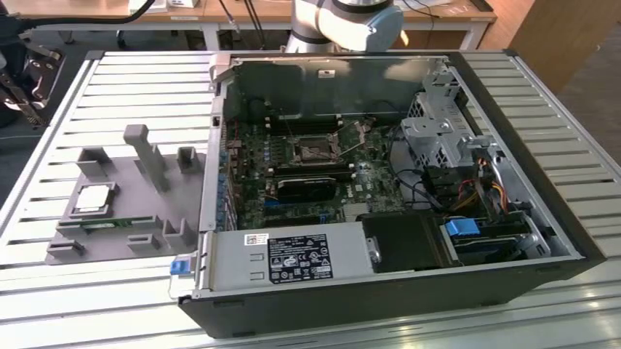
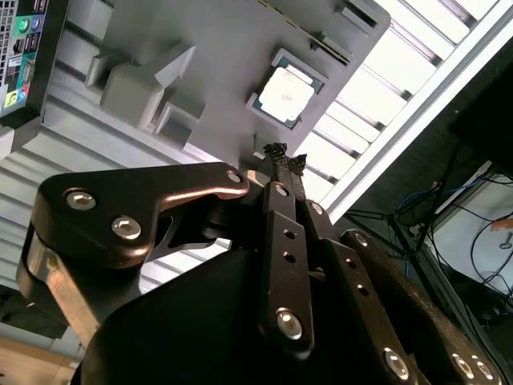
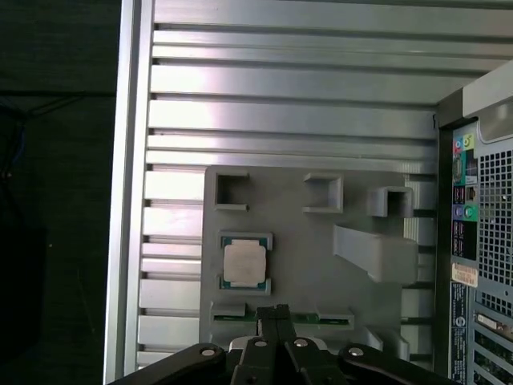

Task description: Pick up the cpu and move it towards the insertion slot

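Note:
The cpu [image 1: 92,198] is a small silvery square chip lying flat in its pocket on the grey holder plate [image 1: 131,240], at the exterior view's left. Both wrist views look down on the cpu [image 2: 284,95] [image 3: 244,263] from well above. My gripper [image 2: 284,154] [image 3: 276,311] hangs high over the plate, shut, its fingertips pressed together with nothing between them. The insertion slot [image 1: 313,150] is the square metal-framed socket in the middle of the motherboard, inside the opened computer case.
The open computer case [image 1: 543,218] fills the exterior view's right, holding a power supply [image 1: 291,256], drive cages and cables. Upright grey posts [image 1: 141,149] stand on the holder plate. A narrow green memory stick [image 1: 107,224] lies just beside the cpu. The slatted table [image 1: 126,80] carries everything.

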Available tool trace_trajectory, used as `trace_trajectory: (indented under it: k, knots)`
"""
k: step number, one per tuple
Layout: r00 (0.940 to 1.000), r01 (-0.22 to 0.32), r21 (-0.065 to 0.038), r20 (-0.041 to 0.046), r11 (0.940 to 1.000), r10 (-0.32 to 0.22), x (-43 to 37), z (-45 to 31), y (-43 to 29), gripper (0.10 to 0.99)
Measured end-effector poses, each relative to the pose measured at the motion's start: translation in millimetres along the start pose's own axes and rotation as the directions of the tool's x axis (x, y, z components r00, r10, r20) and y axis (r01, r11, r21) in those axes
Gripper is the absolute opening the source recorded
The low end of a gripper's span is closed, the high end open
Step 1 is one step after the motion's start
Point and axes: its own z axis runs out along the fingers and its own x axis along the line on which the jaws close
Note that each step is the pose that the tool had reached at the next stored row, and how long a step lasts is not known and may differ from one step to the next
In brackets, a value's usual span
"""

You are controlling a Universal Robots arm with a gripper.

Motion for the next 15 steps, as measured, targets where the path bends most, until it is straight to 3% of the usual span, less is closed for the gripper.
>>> trace_trajectory:
  k: [15]
  knots:
    - [1.0, 0.0, 0.0, 0.0016, 1.0, 0.0, 2.5, 29.1, -1.0, 0.102]
